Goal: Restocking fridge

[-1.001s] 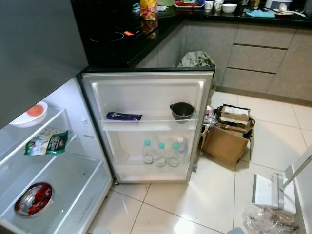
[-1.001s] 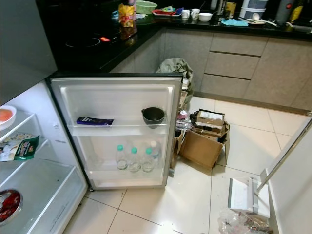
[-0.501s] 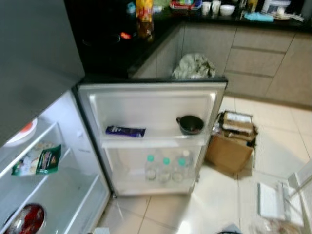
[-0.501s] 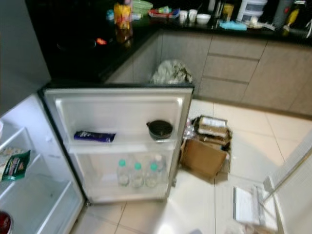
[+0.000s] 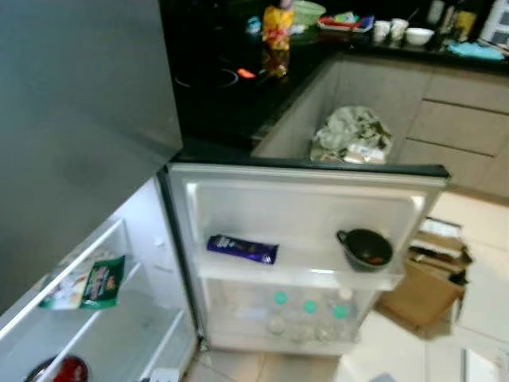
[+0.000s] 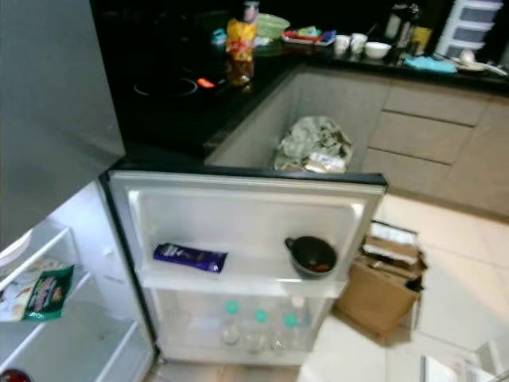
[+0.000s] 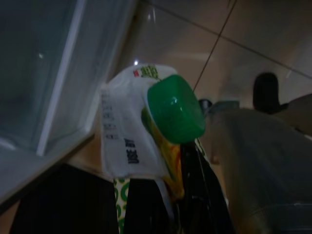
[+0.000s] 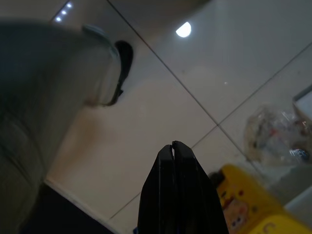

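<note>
You're looking down at the open fridge door (image 5: 306, 208) right now. On its upper door shelf a dark blue snack bar (image 5: 242, 248) is lying flat toward the hinge side, and a small black pot (image 5: 366, 247) is sitting at the far end, well apart from it. Below them, a row of green-capped water bottles (image 5: 308, 313) is standing in the lower door bin. Inside the fridge, a green-and-white packet (image 5: 86, 282) is resting on a glass shelf (image 5: 111, 239), with a red-filled bowl (image 5: 60, 372) peeking in on the level beneath.

Your left gripper (image 7: 168, 204) is hanging low beside the fridge's edge and gripping a pouch with a green cap (image 7: 168, 114) — white label, yellow and green print, cap end pointing away from the wrist. Your right gripper (image 8: 173, 151) is dangling over the tiled floor (image 8: 204, 73) with its fingers pressed together and nothing between them, near a yellow box (image 8: 243, 207) and a clear plastic bag (image 8: 275, 134).
</note>
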Tool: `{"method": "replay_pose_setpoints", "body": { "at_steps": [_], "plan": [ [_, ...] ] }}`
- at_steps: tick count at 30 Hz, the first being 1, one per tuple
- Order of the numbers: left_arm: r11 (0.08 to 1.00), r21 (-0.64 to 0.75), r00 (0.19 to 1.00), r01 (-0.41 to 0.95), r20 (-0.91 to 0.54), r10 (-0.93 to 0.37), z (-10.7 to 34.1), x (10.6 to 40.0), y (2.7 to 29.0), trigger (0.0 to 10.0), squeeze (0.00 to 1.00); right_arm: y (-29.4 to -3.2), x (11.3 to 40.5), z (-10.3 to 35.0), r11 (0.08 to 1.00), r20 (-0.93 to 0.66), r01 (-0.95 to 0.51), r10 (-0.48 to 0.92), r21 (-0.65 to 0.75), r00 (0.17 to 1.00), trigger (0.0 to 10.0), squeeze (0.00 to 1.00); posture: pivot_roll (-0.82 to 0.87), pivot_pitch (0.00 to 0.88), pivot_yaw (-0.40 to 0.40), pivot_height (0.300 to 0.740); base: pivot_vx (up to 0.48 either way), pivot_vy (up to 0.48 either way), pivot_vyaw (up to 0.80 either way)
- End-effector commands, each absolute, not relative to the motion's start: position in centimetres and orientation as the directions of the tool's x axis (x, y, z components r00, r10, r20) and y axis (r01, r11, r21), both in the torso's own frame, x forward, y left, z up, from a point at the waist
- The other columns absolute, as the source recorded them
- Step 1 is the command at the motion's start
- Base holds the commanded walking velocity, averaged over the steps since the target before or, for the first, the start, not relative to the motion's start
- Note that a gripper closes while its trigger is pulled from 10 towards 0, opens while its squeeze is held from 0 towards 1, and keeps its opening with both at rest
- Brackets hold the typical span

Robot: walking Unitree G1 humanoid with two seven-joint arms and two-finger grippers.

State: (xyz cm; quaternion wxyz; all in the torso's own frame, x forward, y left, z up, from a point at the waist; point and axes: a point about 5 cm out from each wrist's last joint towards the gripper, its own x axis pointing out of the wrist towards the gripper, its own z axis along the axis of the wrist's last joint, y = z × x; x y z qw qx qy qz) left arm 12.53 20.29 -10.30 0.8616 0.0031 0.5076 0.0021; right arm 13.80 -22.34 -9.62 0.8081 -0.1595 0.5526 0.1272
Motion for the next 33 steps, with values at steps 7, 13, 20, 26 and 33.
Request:
{"method": "replay_pose_setpoints", "body": {
  "at_steps": [7, 13, 20, 26, 33],
  "plan": [
    [1.0, -0.003, 0.468, -0.003, -0.884, -0.001, -10.5, 11.9, 20.2, 10.0, 0.0, -22.5, 13.5, -9.7, 0.915, -0.937, -0.385, 0.026, -0.118, 0.35, 10.0, 0.0, -0.09, 0.0, 0.004, 0.74, 0.0, -0.468, 0.0],
    [1.0, -0.009, 0.475, -0.014, -0.88, -0.001, -10.5, 12.0, 20.3, 10.0, 0.0, -22.5, 13.5, -9.7, 0.914, -0.937, -0.39, 0.029, -0.117, 0.348, 10.0, 0.0, -0.09, 0.0, 0.003, 0.74, 0.0, -0.296, 0.0],
    [1.0, -0.004, 0.485, -0.019, -0.875, 0.006, -10.4, 12.2, 20.5, 10.0, 0.0, -22.7, 15.0, -9.0, 0.882, -0.92, -0.45, 0.054, -0.138, 0.388, 10.0, 0.0, -0.09, 0.0, 0.003, 0.74, 0.0, 0.0, 0.0],
    [1.0, -0.006, 0.487, -0.015, -0.873, 0.002, -10.3, 12.2, 20.6, 10.0, 0.0, -22.2, 18.4, -7.5, 0.861, -0.873, -0.484, 0.11, -0.155, 0.476, 10.0, 0.0, -0.09, 0.0, 0.003, 0.74, 0.0, 0.0, 0.0],
    [1.0, -0.005, 0.487, -0.023, -0.873, 0.007, -10.3, 12.2, 20.7, 10.0, 0.0, -20.9, 21.3, -6.0, 0.832, -0.82, -0.536, 0.204, -0.143, 0.535, 10.0, 0.0, -0.09, 0.0, 0.002, 0.74, 0.0, -0.41, 0.0]
  ]
}}
